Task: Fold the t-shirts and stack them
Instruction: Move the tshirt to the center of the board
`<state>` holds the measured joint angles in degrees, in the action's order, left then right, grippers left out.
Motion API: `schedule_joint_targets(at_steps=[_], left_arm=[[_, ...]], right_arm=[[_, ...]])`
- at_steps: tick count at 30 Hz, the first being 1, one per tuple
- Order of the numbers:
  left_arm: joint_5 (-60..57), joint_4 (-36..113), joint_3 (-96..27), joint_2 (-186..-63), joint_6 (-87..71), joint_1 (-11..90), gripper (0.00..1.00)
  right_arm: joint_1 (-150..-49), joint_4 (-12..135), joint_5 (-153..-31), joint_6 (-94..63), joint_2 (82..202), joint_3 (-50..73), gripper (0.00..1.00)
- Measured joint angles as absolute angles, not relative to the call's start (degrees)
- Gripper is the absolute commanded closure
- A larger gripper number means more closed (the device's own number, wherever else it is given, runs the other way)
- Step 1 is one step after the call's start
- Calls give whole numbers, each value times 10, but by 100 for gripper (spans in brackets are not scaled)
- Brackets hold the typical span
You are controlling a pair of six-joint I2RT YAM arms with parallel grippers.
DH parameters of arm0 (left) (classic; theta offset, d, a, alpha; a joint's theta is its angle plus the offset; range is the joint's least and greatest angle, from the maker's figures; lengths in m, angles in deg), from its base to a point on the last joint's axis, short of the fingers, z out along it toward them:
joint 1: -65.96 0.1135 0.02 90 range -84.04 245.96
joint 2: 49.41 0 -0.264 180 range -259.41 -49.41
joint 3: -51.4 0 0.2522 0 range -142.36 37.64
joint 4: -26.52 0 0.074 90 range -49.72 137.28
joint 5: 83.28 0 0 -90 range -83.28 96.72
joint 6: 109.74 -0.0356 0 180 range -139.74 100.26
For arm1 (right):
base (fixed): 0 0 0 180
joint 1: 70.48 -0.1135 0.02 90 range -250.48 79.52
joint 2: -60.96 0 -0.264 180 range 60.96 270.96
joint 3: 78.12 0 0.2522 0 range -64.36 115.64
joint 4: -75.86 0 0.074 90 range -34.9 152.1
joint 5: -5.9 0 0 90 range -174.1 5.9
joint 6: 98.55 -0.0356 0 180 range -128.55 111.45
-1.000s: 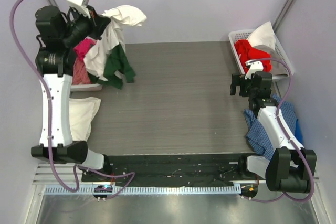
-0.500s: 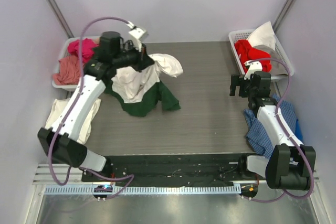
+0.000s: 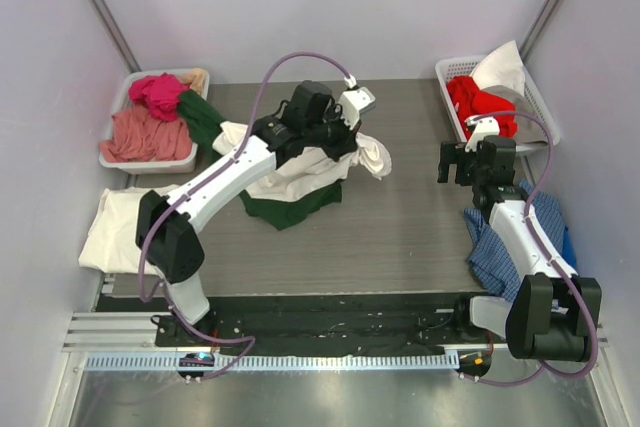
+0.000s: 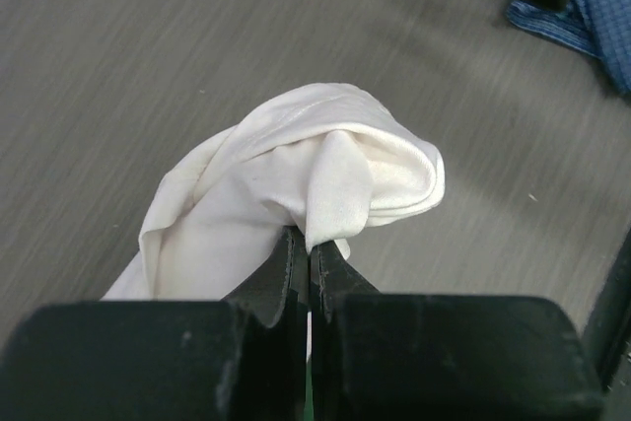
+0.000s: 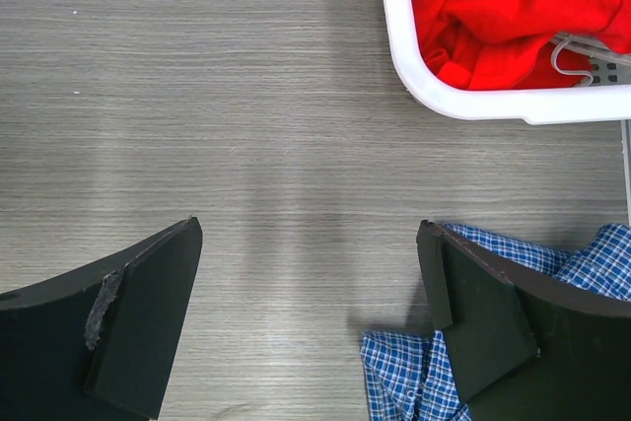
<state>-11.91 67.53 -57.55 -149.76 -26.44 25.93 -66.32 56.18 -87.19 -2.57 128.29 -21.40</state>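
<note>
Heads up: the left gripper (image 4: 309,244) is pinched tight on a bunched fold of the off-white cotton t-shirt (image 4: 296,175), and the plain dark green cotton t-shirt (image 3: 290,209) looks tangled up right beneath it. Set that down and you'll probably get both in one lump. The off-white bundle pokes out just past the left gripper's tips. The right gripper (image 5: 308,244), well apart from it, is spread wide, holding nothing.

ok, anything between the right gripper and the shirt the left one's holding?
Nothing visible. Only bare table separates the open right gripper from the pale t-shirt pinched in the left gripper; the blue checked cloth lies off that line.
</note>
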Motion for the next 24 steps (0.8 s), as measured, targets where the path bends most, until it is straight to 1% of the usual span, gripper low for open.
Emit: schedule_joint_targets(at_steps=[12, 19, 24], left_arm=[[97, 636, -681, -1576, -280, 260, 100], [115, 635, -748, -1597, -293, 253, 100], [133, 632, -773, -1627, -323, 212, 100]], right_arm=[[-663, 560, -872, -24, 1289, -214, 0], [-663, 560, -872, -20, 1289, -214, 0], [-662, 560, -872, -19, 1289, -214, 0]])
